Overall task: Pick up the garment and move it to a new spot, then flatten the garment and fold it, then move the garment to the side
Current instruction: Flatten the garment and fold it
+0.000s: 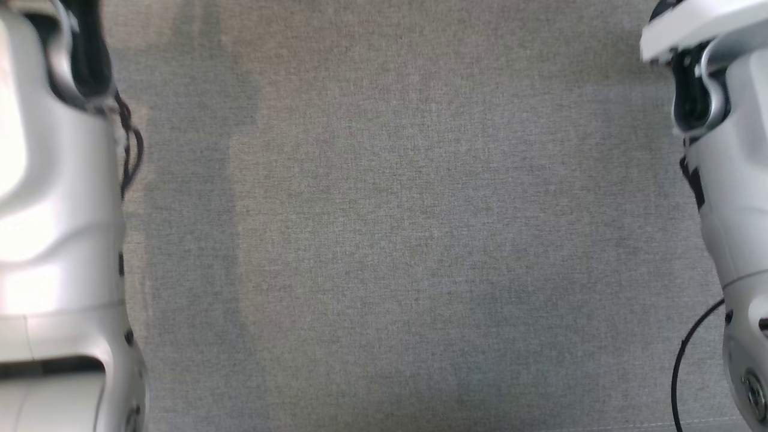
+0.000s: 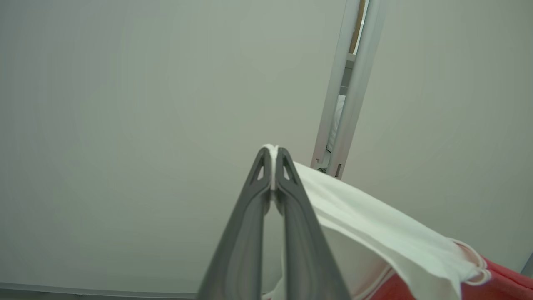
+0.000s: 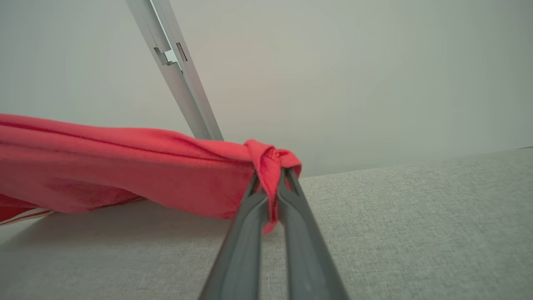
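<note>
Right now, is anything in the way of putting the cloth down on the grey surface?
No, nothing visible. The left gripper and right gripper both pinch the cloth, holding it up, and the grey surface underneath shows no object where it would land.

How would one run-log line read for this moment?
left fingers: shut on garment | right fingers: shut on garment | garment: held over grey surface

left dark two-fingered gripper (image 2: pixel 272 158): tips pinched on red-and-white cloth garment (image 2: pixel 374 225) | right dark two-fingered gripper (image 3: pixel 270 177): tips pinched on its red edge | left pale glossy forearm (image 1: pixel 54 210), right pale glossy forearm (image 1: pixel 735 210): at head view's sides
</note>
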{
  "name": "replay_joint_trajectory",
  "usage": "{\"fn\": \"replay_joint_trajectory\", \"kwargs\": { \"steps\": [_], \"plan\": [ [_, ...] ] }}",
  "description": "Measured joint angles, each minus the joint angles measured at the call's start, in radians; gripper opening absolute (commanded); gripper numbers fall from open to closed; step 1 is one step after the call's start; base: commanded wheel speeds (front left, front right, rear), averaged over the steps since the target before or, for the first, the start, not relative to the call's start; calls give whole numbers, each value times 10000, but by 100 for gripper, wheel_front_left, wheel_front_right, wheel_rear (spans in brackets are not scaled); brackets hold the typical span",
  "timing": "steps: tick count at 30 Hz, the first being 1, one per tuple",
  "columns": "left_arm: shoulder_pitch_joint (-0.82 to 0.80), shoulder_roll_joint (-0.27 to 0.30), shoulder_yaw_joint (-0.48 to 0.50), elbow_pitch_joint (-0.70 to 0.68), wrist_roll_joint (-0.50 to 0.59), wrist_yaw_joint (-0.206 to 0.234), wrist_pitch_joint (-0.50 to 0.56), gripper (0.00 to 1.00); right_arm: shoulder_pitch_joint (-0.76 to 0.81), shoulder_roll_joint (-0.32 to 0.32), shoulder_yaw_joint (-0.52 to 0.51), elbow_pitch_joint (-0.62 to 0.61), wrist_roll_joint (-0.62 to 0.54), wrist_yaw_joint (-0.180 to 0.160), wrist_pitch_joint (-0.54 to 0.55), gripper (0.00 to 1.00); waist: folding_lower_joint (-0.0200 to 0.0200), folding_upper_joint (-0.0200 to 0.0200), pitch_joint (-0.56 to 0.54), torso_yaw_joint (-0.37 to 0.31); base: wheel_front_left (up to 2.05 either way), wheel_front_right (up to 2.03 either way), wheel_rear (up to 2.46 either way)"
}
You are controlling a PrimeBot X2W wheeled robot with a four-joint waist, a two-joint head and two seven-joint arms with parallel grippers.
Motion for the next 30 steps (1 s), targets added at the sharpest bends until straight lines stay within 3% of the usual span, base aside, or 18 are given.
{"fn": "replay_joint_trajectory", "kwargs": {
  "steps": [9,14,20,24,30],
  "plan": [
    [3639,874,-788,-1212,-138,-13,-2,0,1755,-715,1716,-683,918,-2,0,0,-2,0,-1128,126,0,0,0],
    [5219,1367,-1802,-1241,-71,-13,-6,0,2727,-1250,2982,-303,1425,-2,63,0,-2,0,-1897,244,0,0,0],
    [6290,1753,-3317,-1127,263,-15,-21,0,3419,-2370,4765,-117,1954,-2,621,0,-2,0,-2802,418,0,0,0],
    [7027,2144,-4972,-826,-35,-25,-17,0,3886,-2901,5407,-10,2677,-2,1206,0,-2,0,-3380,560,0,0,0],
    [7574,2855,-5783,-984,-493,-25,-19,0,4396,-3676,6420,-596,3638,-2,1958,0,-3,0,-4102,729,0,0,0]
  ]
}}
